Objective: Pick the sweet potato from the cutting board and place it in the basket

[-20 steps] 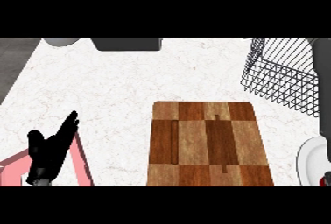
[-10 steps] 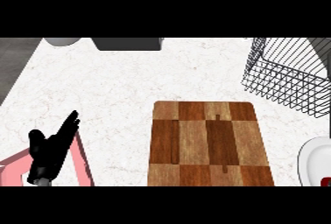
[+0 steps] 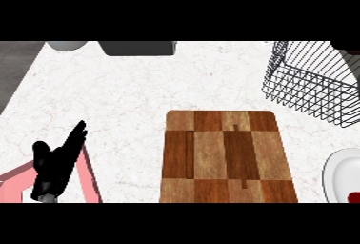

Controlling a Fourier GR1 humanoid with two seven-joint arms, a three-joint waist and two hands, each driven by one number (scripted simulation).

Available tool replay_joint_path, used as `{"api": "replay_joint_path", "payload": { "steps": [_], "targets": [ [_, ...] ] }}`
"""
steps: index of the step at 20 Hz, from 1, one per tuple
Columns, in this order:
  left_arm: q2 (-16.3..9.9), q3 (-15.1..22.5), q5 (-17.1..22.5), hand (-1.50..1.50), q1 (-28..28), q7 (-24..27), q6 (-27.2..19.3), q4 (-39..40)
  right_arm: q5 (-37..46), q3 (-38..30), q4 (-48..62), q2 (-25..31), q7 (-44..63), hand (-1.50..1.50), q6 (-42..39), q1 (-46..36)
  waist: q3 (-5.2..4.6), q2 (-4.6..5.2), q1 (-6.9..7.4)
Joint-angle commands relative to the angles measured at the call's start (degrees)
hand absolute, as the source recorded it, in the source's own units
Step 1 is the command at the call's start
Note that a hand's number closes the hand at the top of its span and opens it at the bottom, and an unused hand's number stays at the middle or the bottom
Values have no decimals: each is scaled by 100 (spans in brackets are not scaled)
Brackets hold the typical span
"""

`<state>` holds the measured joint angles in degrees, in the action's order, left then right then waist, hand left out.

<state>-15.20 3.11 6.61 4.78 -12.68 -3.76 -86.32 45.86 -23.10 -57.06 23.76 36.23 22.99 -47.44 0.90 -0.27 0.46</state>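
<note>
Our left hand shows at the lower left, its black fingers straight and released, pointing up and slightly to the right, grasping nothing. Beneath the palm and to both sides of it lies a flat pink object with a pale rim, cut off by the lower edge, so we cannot tell what it is. Our right hand shows only in part, dark, at the upper right edge over the basket, so of its fingers we can say nothing.

To the right of the fingers, well apart, a brown chequered wooden cutting board lies flat on the white speckled desk; its top is bare and we see no sweet potato on it or anywhere else. Farther right and beyond the board stands a dark wire basket; whether anything sits inside we cannot tell. At the far right edge, near the board's lower corner, shows part of a round white plate
</note>
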Motion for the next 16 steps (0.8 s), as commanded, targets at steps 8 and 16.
{"api": "replay_joint_path", "payload": {
  "steps": [8, 16],
  "targets": [
    [152, 71, -67, 0, 363, -130, 76, 556, 44, 127, 261, 564, -661, -150, -326, 407, -90, 31, -56],
    [119, 86, -123, 0, 636, -209, 112, 187, -358, -263, -135, 472, -816, -150, 238, 575, -88, 16, -18]
  ]
}}
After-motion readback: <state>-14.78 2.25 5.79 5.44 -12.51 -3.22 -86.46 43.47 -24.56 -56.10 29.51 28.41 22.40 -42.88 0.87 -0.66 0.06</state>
